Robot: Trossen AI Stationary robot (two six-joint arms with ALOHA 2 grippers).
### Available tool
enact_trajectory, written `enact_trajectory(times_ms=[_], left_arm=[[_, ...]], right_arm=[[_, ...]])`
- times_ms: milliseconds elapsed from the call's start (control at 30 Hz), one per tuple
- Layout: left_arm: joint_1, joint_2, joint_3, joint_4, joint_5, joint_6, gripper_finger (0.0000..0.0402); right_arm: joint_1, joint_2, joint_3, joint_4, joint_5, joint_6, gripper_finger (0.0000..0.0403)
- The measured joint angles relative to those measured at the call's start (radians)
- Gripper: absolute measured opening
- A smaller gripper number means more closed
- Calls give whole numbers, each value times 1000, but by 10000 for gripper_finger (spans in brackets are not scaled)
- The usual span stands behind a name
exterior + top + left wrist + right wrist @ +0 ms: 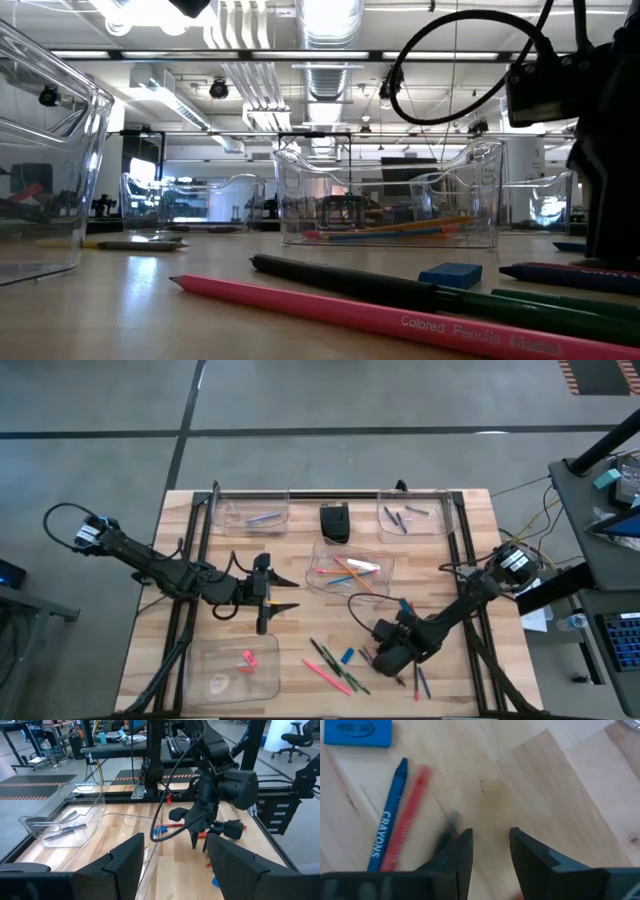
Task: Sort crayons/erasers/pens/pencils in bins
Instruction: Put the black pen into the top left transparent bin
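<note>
1. A blue crayon and a red crayon lie side by side on the wood just beside my right gripper. A blue eraser lies flat a little beyond their tips.
2. My right gripper is down close to the table, at the right of the loose pile near the table's front edge. Its fingers stand apart with only bare wood between them, gripping nothing. One finger has its tip near a small dark smudge I cannot make out.
3. In the loose pile lie a pink pencil, a green pencil and a dark stick; the same blue eraser sits among them, and a dark blue pen lies on the far side of my right gripper.
4. From table height, the pink pencil lies nearest the camera, with the dark stick behind it.
5. The middle bin holds several pencils, orange, blue and pink among them.
6. The front left bin holds a pink eraser.
7. The back left bin holds a slim purple pen; the back right bin holds a few short dark crayons.
8. A small black box sits between the two back bins.
9. My left gripper hangs above the table, left of the middle bin, fingers spread and empty.
</note>
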State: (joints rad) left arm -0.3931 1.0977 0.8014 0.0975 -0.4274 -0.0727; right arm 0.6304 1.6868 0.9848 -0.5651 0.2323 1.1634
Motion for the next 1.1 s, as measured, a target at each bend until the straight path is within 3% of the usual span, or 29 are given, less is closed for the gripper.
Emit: enact_trajectory(times_ms=[433, 1100], left_arm=[[0, 33, 4, 1, -6, 0, 203], [0, 39, 10, 0, -7, -15, 203]], right_arm=[[7, -89, 45, -178, 1, 36, 120], [52, 27, 48, -46, 24, -59, 120]])
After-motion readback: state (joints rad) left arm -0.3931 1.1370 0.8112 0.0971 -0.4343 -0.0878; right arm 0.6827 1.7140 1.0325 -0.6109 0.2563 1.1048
